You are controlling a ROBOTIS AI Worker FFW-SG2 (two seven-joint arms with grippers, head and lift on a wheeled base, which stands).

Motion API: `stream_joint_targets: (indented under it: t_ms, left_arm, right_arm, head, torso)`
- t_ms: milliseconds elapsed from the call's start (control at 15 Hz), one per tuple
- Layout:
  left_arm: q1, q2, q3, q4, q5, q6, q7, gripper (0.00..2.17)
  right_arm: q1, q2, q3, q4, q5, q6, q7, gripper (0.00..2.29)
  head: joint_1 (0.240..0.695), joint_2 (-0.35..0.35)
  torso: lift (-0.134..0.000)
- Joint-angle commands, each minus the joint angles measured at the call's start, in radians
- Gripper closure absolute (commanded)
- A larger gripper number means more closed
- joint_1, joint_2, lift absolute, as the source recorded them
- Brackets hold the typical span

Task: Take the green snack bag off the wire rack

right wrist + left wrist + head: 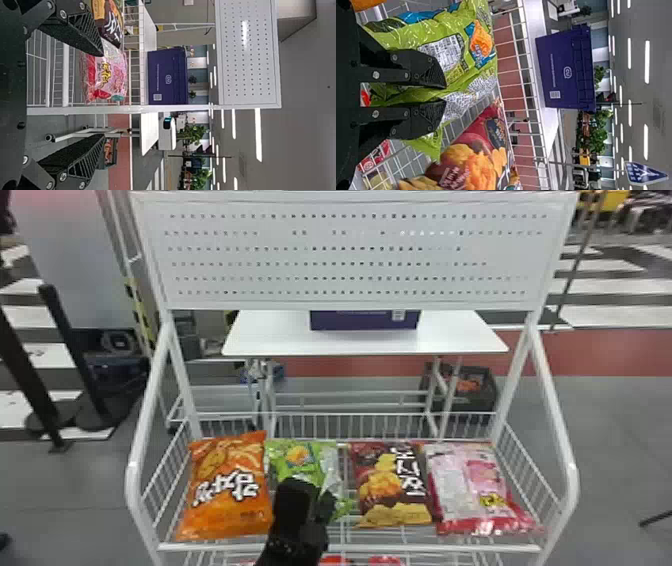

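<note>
The left gripper point(445, 93) is closed on a fold of the green bag point(286, 466), which lies left of centre in the rack point(425, 547), its long axis running front edge to back; the right gripper point(103, 95) is spread empty.

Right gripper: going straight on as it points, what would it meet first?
Likely the white side post, nearly in line with the gripper; the pink bag beside it might come first, depth unclear.

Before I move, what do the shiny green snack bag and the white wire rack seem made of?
Green snack bag: glossy film, plastic or foil, by its creases and highlights. White wire rack: likely metal under smooth white coating, judging by its thin, straight wires.
</note>
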State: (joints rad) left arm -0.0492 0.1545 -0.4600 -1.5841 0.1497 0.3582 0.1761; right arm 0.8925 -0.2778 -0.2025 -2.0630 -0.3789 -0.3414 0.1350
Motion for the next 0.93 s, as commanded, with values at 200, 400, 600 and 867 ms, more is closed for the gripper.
stream_joint_targets:
  t_ms: [200, 400, 600, 867]
  left_arm:
    - [0.061, 0.010, 0.012, -0.126, 0.004, -0.006, 0.002, 1.79]
    - [0.106, 0.037, 0.011, -0.229, 0.004, -0.015, 0.006, 1.79]
    - [0.221, 0.097, 0.049, -0.363, 0.007, -0.067, 0.008, 1.79]
    - [0.416, 0.158, 0.159, -0.517, 0.028, -0.098, -0.007, 1.79]
  right_arm:
    - [-0.004, 0.000, 0.000, 0.001, 0.000, 0.000, 0.000, 0.17]
    - [-0.004, 0.000, 0.000, 0.004, 0.000, 0.000, 0.000, 0.17]
    - [-0.009, -0.001, 0.000, 0.011, -0.002, 0.000, 0.000, 0.17]
    - [-0.012, -0.003, 0.006, 0.012, -0.003, 0.000, 0.000, 0.17]
  head:
    - [0.499, 0.000]
    - [0.499, 0.000]
    - [0.499, 0.000]
    - [0.499, 0.000]
  torso:
    - [0.000]
    - [0.000]
    - [0.000]
    - [0.000]
